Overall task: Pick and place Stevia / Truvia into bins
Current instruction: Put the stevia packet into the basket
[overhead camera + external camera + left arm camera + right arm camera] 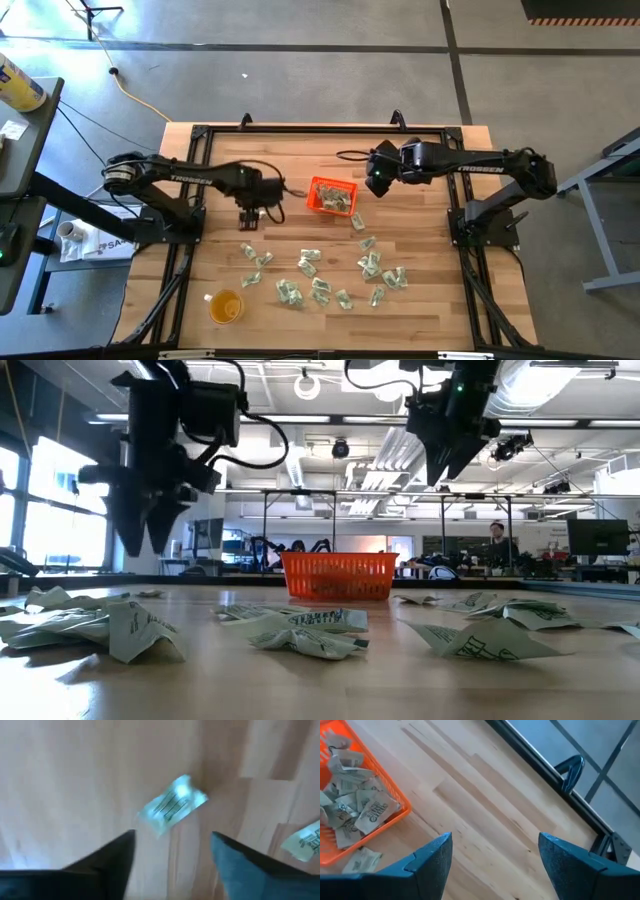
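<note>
Sachets of Stevia / Truvia (322, 283) lie scattered across the near half of the wooden table (420, 300), a sign that much of the sorting is yet to be done. The orange bin (331, 195) at mid-table already holds a heap of packets, seen crumpled together in the right wrist view, and one or two more rest on the wood just beside its wall. The left gripper (249, 217) hangs above the table to the left of the bin with its fingers spread and nothing between them; a single sachet (172, 805) lies flat on the boards below it, seemingly the next candidate. The right gripper (377, 182) hovers just beside the bin's right side, likewise spread and empty. A translucent yellow cup (226, 306) stands near the front edge, apart from the packets.
</note>
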You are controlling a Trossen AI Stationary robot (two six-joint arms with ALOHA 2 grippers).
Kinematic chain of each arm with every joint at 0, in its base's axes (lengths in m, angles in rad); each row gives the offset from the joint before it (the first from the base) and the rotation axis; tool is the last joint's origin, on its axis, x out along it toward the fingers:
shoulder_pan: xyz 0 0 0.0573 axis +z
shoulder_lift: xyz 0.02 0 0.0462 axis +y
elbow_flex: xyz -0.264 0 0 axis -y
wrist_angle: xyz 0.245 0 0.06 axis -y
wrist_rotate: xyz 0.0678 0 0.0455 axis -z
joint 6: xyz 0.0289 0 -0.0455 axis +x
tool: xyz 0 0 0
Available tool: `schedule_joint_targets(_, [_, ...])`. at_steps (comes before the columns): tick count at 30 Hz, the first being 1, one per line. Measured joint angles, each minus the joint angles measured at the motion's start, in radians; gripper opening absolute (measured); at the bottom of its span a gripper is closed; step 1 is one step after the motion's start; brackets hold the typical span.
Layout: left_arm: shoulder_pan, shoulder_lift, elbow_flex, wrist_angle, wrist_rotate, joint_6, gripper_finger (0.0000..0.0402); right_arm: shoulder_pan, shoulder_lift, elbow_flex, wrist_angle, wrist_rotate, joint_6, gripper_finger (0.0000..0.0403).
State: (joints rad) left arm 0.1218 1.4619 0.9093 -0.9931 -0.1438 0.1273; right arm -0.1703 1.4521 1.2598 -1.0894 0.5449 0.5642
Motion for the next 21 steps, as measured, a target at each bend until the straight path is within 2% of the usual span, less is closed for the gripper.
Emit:
schedule_joint_targets(2, [-0.014, 0.001, -0.033, 0.091, 0.015, 0.057, 0.0342, 0.000, 0.000, 0.000, 0.011, -0.001, -0.013, 0.0284])
schedule_joint_targets(4, [-0.012, 0.015, -0.065, 0.185, 0.019, 0.093, 0.0360, 0.000, 0.000, 0.000, 0.011, -0.004, -0.014, 0.0284])
schedule_joint_targets(8, [0.014, 0.029, -0.113, 0.285, -0.007, 0.118, 0.0355, 0.000, 0.000, 0.000, 0.009, -0.030, -0.012, 0.0284])
schedule_joint_targets(11, [0.052, 0.038, -0.148, 0.271, 0.020, 0.153, 0.0329, 0.000, 0.000, 0.000, 0.006, -0.034, -0.012, 0.0284])
schedule_joint_targets(15, [0.103, 0.061, -0.180, 0.271, 0.109, 0.195, 0.0278, 0.000, 0.000, 0.000, 0.005, -0.035, -0.005, 0.0284])
schedule_joint_targets(21, [0.157, 0.074, -0.187, 0.275, 0.127, 0.209, 0.0160, 0.000, 0.000, 0.000, 0.005, -0.030, -0.004, 0.0282])
